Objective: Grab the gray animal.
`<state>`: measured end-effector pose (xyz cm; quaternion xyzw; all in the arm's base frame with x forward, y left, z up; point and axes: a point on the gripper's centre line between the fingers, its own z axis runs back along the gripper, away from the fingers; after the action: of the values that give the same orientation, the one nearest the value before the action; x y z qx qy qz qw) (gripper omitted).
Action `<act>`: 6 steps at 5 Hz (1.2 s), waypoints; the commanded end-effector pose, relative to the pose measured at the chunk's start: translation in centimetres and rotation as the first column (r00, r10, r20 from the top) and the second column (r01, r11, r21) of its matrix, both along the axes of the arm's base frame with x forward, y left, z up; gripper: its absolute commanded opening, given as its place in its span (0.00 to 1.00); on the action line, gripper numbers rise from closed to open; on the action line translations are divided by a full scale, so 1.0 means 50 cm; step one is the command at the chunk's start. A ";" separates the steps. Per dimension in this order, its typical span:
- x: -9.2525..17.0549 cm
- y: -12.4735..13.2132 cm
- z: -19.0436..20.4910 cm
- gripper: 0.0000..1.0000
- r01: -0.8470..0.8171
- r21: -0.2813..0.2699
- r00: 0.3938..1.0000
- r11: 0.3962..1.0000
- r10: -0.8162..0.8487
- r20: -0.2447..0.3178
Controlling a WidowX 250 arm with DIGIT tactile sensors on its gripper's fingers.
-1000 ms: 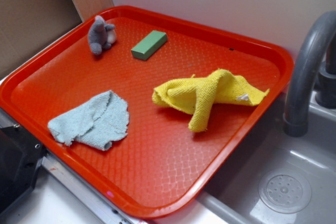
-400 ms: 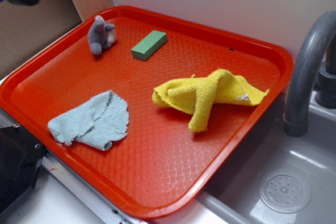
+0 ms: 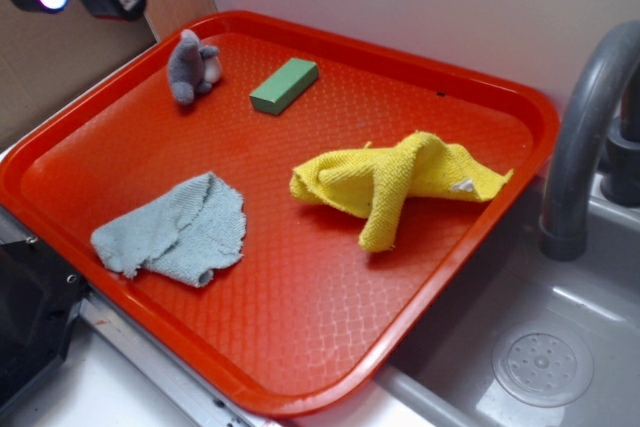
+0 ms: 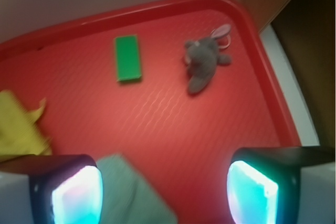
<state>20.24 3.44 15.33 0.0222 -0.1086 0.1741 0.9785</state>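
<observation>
Kitchen sink point(image 3: 560, 347) counter (gray faucet point(image 3: 585, 117), drain).

Exterior view bright and even, soft shadows under cloths, wrist view blurred throughout, fingers point(image 4: 73, 192) glaring cyan-white at 5 and 7 o'clock, corners dim

The wrist view is blurred, its left edge cutting the yellow cloth point(image 4: 18, 124).

No readable text, labels, brands, numbers or signs on anything in view.
</observation>
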 end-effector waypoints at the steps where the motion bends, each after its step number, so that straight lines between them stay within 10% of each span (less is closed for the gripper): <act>1: 0.089 0.090 -0.094 1.00 -0.092 0.071 0.996 0.993 0.092 0.000; 6: 0.156 0.146 -0.224 1.00 -0.131 0.199 0.978 0.971 0.159 -0.134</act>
<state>27.80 9.90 3.11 0.1355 -0.0347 0.2248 0.9643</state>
